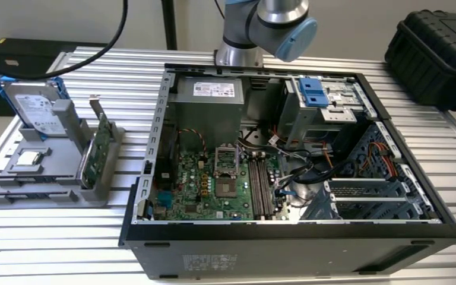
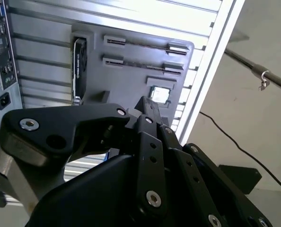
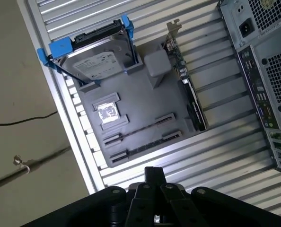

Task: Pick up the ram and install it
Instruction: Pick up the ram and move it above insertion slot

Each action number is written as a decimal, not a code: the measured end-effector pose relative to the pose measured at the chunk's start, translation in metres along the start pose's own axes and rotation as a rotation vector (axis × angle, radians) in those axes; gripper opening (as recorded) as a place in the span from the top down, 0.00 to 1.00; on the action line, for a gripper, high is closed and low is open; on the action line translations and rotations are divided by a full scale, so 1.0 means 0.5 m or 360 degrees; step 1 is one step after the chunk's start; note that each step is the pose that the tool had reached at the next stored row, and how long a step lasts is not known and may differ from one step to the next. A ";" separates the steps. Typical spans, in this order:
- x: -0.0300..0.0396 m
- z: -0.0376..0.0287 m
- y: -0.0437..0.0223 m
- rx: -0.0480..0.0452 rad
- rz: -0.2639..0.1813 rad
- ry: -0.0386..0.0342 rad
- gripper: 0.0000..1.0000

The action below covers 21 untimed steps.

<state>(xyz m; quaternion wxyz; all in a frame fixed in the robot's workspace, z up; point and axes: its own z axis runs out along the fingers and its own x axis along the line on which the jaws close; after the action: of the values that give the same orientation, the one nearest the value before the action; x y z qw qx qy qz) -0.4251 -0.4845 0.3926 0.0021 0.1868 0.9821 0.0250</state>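
Observation:
The ram is in the grey fixture. In both wrist views my gripper (image 3: 153, 171) (image 2: 149, 105) hangs high over the grey fixture (image 3: 145, 94), its black fingers closed together with nothing between them. The fixture's two long holder slots (image 3: 140, 128) (image 2: 143, 45) hold thin ram sticks. In the exterior view the arm (image 1: 268, 24) rises behind the open computer case (image 1: 291, 249). On the case's floor lies the motherboard (image 1: 212, 184) with its long slots (image 1: 261, 184).
The fixture (image 1: 54, 172) carries a silver drive with blue rails (image 3: 95, 59) (image 1: 38, 110), an upright green card with a metal bracket (image 3: 185, 90) (image 1: 100, 142) and a small chip (image 3: 107, 112). The case's rear panel (image 3: 268, 71) is beside it. The slatted table's edge (image 3: 60, 109) is near.

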 end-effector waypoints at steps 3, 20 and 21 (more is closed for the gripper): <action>0.000 0.000 0.000 0.0000 0.0021 -0.0001 1.00; 0.000 0.000 0.000 -0.0001 0.0123 -0.0006 1.00; 0.000 0.000 0.000 -0.0001 0.0129 -0.0006 1.00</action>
<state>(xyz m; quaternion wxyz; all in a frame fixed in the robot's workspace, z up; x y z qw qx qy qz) -0.4251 -0.4845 0.3925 0.0031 0.2263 0.9737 0.0249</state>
